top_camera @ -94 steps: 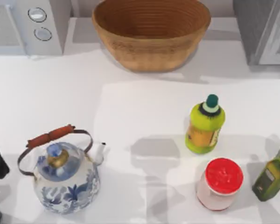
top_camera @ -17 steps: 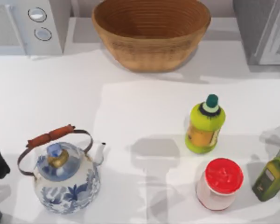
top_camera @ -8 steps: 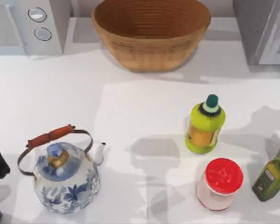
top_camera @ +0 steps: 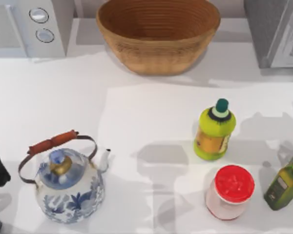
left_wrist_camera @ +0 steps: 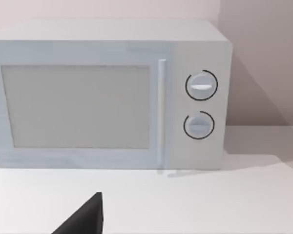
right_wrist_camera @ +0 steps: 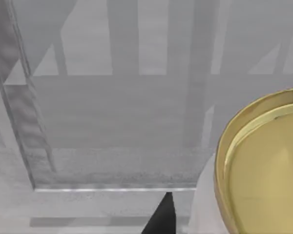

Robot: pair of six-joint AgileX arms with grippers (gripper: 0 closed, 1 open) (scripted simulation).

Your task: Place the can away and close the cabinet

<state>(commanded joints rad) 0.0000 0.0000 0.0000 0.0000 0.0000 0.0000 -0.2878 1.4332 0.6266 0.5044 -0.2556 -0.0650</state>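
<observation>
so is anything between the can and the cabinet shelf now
Nothing visible is. In the right wrist view the can sits close to the camera, facing the open cabinet; the shelf space ahead looks bare.

Can at the open cabinet

From my right wrist view, the can's (right_wrist_camera: 263, 170) gold rimmed end sits close up, facing the grey cabinet (right_wrist_camera: 112, 122), whose shelf interior stands open.

Overhead camera looks down at a slant on the white table (top_camera: 136, 112). The left wrist camera faces the microwave (left_wrist_camera: 107, 95) at the table's far left corner, close. The right wrist camera faces the grey cabinet (right_wrist_camera: 112, 112), very close.
</observation>
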